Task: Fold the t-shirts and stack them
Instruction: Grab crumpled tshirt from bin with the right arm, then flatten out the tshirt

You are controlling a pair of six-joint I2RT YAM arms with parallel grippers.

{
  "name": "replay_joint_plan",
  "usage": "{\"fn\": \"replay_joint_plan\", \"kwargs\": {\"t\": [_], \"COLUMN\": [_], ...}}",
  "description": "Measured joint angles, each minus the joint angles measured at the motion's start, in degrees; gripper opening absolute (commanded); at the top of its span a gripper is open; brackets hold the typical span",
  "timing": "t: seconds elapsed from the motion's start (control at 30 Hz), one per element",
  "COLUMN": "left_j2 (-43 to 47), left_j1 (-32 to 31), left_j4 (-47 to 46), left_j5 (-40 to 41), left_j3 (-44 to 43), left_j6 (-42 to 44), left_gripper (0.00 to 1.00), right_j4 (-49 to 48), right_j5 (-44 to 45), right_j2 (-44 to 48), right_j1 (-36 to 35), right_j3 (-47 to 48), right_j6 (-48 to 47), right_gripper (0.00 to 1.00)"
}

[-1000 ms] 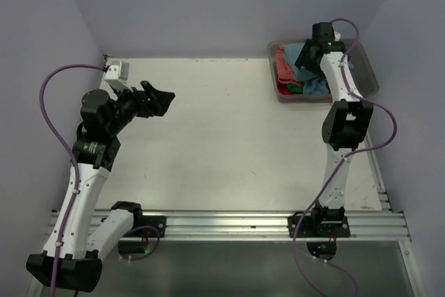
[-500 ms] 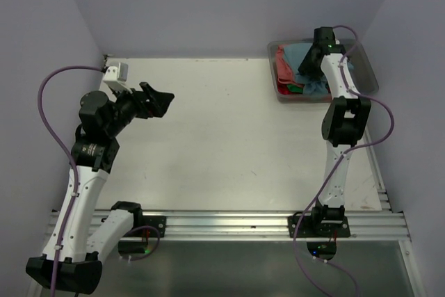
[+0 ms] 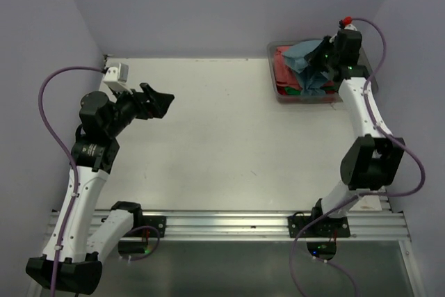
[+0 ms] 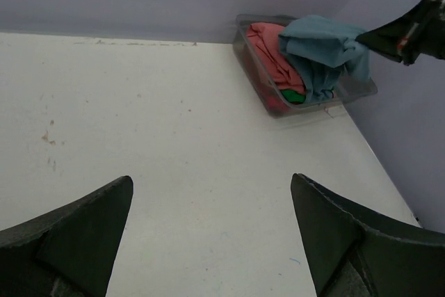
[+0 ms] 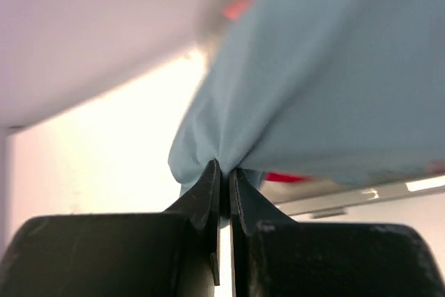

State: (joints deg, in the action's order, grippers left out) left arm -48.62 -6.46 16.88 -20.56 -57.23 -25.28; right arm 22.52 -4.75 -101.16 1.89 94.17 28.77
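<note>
since the blue t-shirt (image 4: 320, 43) must come out of the bin (image 4: 348, 98) for folding, my right gripper (image 5: 224, 170) is clamped on its edge, cloth hanging below; my left gripper (image 4: 212, 179) hovers spread apart.

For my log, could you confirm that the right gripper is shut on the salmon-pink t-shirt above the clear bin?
No: the right gripper is shut on the slate-blue t-shirt above the clear bin; the salmon-pink t-shirt lies in it. The right wrist view shows this.
</note>
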Motion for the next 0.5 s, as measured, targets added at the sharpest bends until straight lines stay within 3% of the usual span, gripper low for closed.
{"fn": "replay_joint_plan", "kwargs": {"t": [0.2, 0.5], "left_j2": [-0.2, -1.1], "left_j1": [0.0, 0.0], "left_j4": [-0.5, -4.0], "left_j5": [-0.3, -2.6], "left_j3": [1.6, 6.9], "left_j6": [0.0, -0.7], "left_gripper": [1.00, 1.00], "right_j4": [-15.7, -38.0], "right_j5": [-14.3, -40.3], "right_j2": [17.7, 20.3], "right_j1": [-0.1, -1.1], "right_j3": [-6.0, -7.3], "right_j6": [3.1, 19.5], "right_gripper": [0.00, 0.00]}}
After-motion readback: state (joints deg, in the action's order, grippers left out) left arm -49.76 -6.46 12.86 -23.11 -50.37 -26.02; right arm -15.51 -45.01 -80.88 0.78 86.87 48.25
